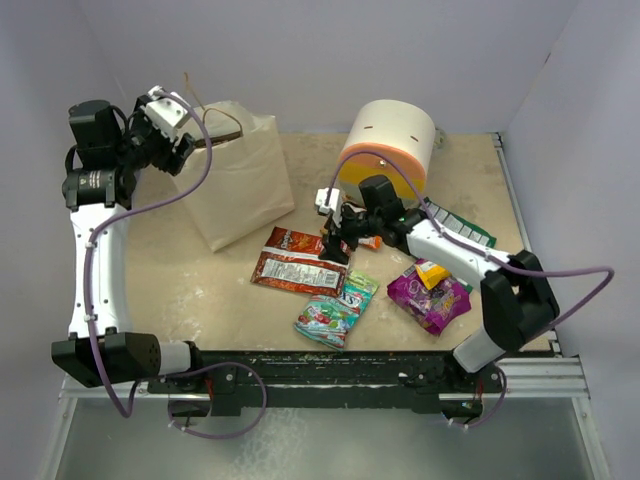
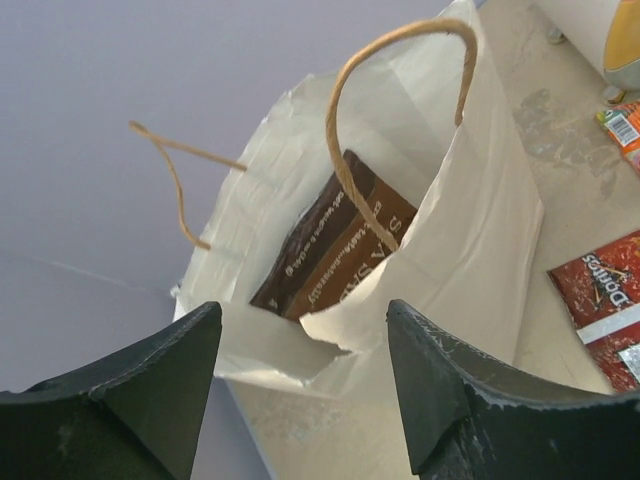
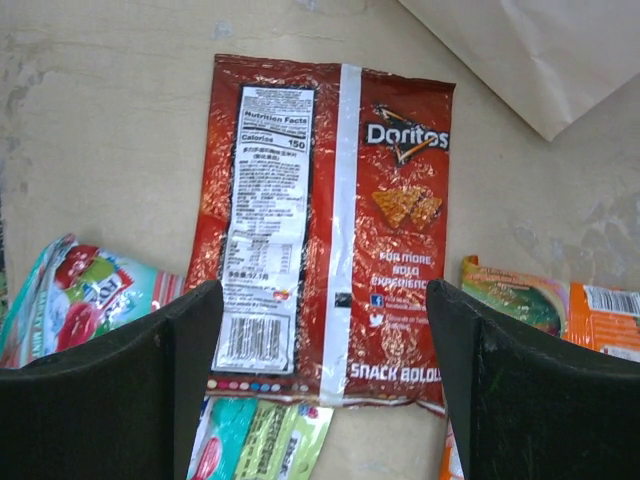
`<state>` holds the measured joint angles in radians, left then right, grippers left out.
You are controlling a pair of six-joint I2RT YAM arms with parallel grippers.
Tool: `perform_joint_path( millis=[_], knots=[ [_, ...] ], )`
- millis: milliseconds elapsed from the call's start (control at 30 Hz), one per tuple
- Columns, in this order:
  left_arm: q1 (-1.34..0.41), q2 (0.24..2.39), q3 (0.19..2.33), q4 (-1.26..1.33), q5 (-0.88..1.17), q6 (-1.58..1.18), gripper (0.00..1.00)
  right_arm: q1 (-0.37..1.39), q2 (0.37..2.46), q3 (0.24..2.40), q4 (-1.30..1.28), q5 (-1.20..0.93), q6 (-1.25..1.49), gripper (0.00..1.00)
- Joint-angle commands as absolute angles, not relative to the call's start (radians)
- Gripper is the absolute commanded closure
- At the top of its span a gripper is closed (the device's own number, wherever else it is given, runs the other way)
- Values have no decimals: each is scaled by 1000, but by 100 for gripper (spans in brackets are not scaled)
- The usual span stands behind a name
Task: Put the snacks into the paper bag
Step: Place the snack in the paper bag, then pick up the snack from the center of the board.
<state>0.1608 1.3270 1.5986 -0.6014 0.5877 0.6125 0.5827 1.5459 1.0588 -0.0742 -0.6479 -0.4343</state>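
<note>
The cream paper bag (image 1: 240,180) stands at the back left with its mouth open. In the left wrist view the brown chip bag (image 2: 335,240) sits inside the paper bag (image 2: 480,230). My left gripper (image 1: 176,140) is open and empty at the bag's rim (image 2: 300,345). My right gripper (image 1: 345,235) is open and empty just above the red-white packet (image 1: 295,262), which lies flat between its fingers (image 3: 330,230). The orange packet (image 1: 368,241), teal candy (image 1: 335,310), purple packet (image 1: 428,300), yellow-orange box (image 1: 432,272) and green-white packet (image 1: 462,228) lie on the table.
The round white-orange drawer unit (image 1: 390,145) stands at the back, behind my right arm. The bag's twine handles (image 2: 400,90) stick up above its mouth. Walls close the table at the back and both sides.
</note>
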Motion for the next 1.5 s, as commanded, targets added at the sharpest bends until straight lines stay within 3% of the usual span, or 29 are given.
perform_joint_path(
  millis=[0,400,700,1200,1467],
  knots=[
    [159,1249,1623,-658,479,541,26,617,1615,1142,-14,-573,-439,16],
    [160,1027,1378,-804,400,419,9,657,1865,1328,-71,-462,-333,13],
    [159,925,1244,-806,411,370,5,691,1953,1340,-135,-410,-333,12],
    [160,861,1148,-860,491,410,0,698,1970,1297,-144,-441,-291,32],
    [160,837,1066,-877,536,497,1,697,1920,1327,-168,-398,-341,31]
  ],
)
